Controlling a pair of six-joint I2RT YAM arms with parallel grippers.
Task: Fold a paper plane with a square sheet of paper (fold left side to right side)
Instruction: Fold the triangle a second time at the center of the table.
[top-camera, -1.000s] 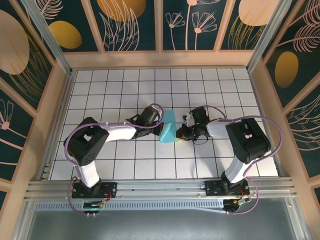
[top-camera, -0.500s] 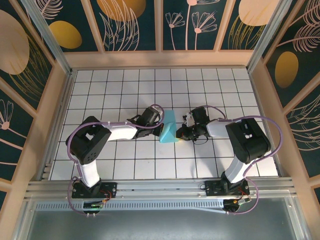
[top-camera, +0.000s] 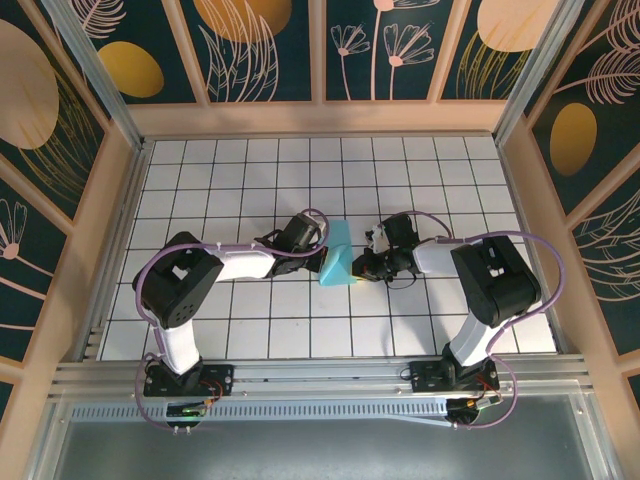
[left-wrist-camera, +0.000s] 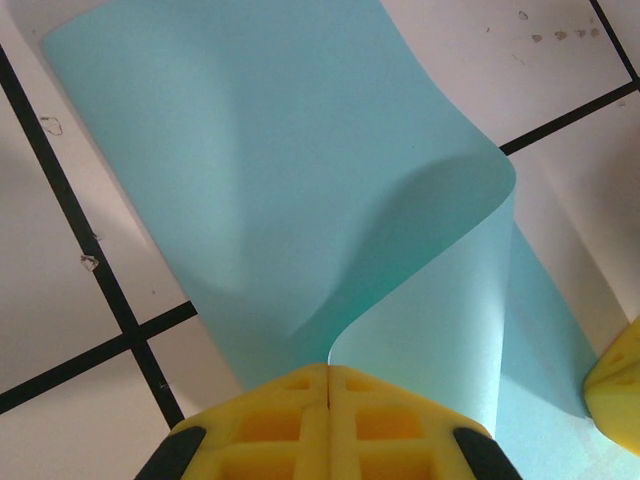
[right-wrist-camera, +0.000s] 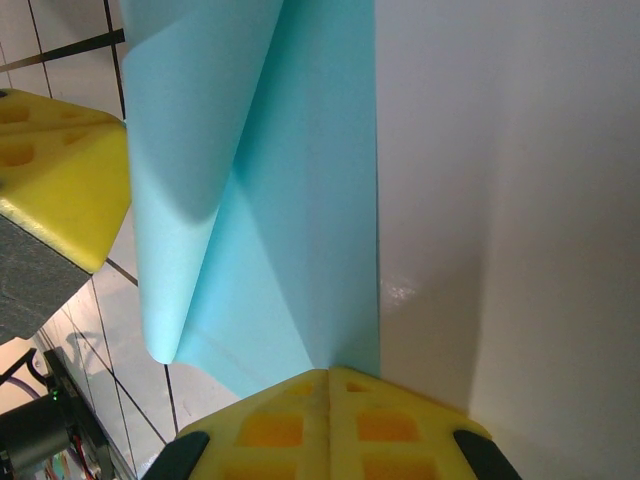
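The square sheet of paper (left-wrist-camera: 280, 180) runs past the top edge in both wrist views. Its near edge is hidden behind the left gripper (left-wrist-camera: 328, 380). From above, its creases are too small to tell.

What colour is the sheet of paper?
Plain light cyan; the sheet of paper shows best in the left wrist view.

Even, bright light is seen; soft shadows are cast on the square sheet of paper (left-wrist-camera: 300, 180), glare is caught on the bench (right-wrist-camera: 500, 200).
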